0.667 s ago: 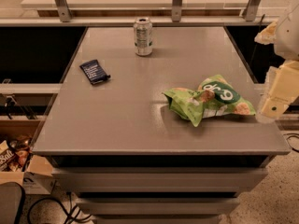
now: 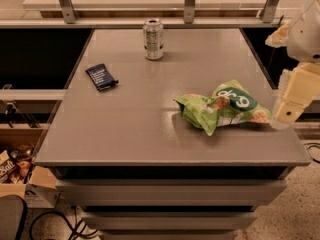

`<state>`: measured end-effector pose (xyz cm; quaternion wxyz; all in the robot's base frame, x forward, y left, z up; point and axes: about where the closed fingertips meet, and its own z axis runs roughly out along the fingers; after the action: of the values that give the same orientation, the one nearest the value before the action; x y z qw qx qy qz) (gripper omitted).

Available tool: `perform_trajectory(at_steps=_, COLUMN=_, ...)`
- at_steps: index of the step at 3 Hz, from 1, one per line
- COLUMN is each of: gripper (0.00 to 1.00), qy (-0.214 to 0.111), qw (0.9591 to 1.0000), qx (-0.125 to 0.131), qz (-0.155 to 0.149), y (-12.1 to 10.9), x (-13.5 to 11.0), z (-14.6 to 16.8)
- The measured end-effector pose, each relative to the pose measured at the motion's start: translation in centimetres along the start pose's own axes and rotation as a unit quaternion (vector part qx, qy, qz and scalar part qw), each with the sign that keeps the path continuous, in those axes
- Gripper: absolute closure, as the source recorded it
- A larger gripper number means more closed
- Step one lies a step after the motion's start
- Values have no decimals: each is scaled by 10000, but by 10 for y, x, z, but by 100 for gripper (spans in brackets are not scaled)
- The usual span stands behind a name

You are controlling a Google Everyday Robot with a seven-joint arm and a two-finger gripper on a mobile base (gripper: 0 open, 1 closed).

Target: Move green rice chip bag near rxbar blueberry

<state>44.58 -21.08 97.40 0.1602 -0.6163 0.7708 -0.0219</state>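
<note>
Only the arm has shifted slightly since the earlier frame: bag, bar and can all sit where they did.

Item 1. gripper (image 2: 286,113): cream-coloured, at the table's right edge in the view and angled down toward the surface. It is wide open and holding nothing.

Item 2. green rice chip bag (image 2: 225,106): lies flat and crumpled on the table (image 2: 150,134), directly beside the gripper on its view-left side. Its near end is at the gripper's tip; actual contact cannot be confirmed. The long axis runs roughly side to side, in line with the gripper's approach.

Item 3. rxbar blueberry (image 2: 101,77): dark and flat, well apart from the gripper, beyond the bag, farther view-left and slightly toward the back.

Item 4. drink can (image 2: 153,39): upright, far from the gripper at the back of the table.

Judgement: the move carries the bag away from the gripper's side, across the table to the bar. The surface between bag and bar is bare, and the can stands behind that line, so it is unlikely to interfere.
</note>
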Motion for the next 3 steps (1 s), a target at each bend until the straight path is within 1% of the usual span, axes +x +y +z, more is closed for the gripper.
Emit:
perform_trajectory(at_steps=1, gripper=0, qy=-102, qw=9990, qx=-312, qz=-307, y=-7, x=-10, z=24)
perform_trajectory(at_steps=2, gripper=0, qy=-188, qw=9959, qx=-621, qz=-626, y=-11, x=-12, z=55)
perform_trajectory(at_steps=3, gripper=0, qy=-250, qw=9909, qx=-805, qz=-1046, y=-11, x=-17, z=81)
